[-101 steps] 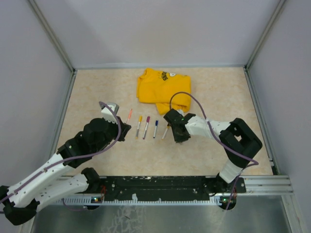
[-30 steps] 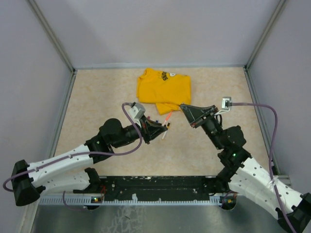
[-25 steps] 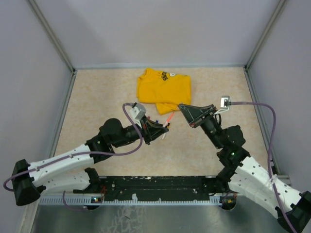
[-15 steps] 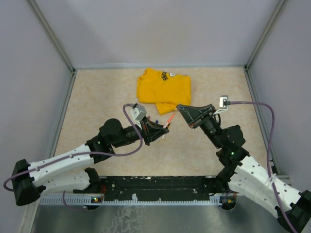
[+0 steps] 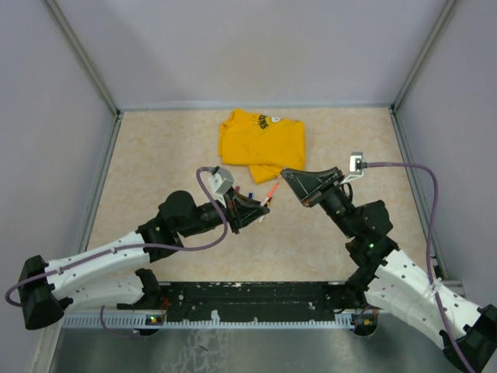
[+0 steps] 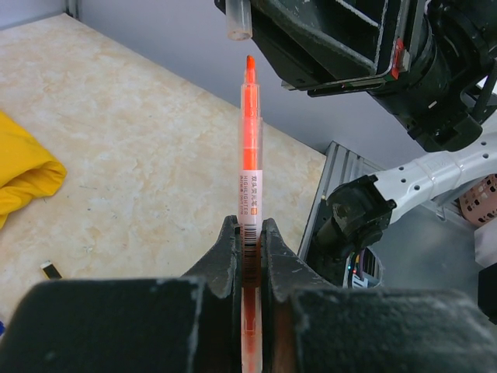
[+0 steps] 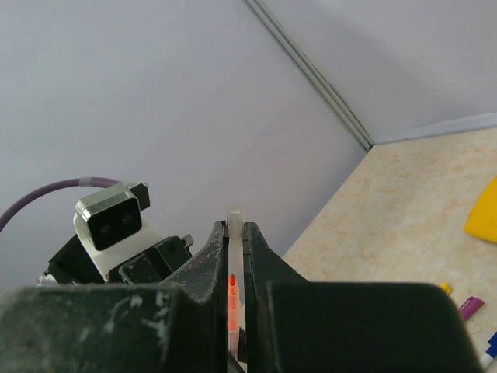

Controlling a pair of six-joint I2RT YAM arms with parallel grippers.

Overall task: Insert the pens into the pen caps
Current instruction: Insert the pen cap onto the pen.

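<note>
pen (image 6: 250, 148) clamped in left gripper (image 6: 249, 226), tip near cap (image 6: 238, 19) pinched by right gripper (image 7: 234, 227)

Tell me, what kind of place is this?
Likely a robotics lab test cell: plain grey walls enclose a table, with a left arm and right arm bolted to a metal rail.

tally: two arms (image 5: 116, 252), one shirt (image 5: 262, 140), five pens, one cap
one orange pen (image 6: 250, 155), one yellow pen (image 7: 444, 287), one magenta pen (image 7: 470, 307), one blue pen (image 7: 488, 342), one black pen; one clear cap (image 6: 238, 19).
</note>
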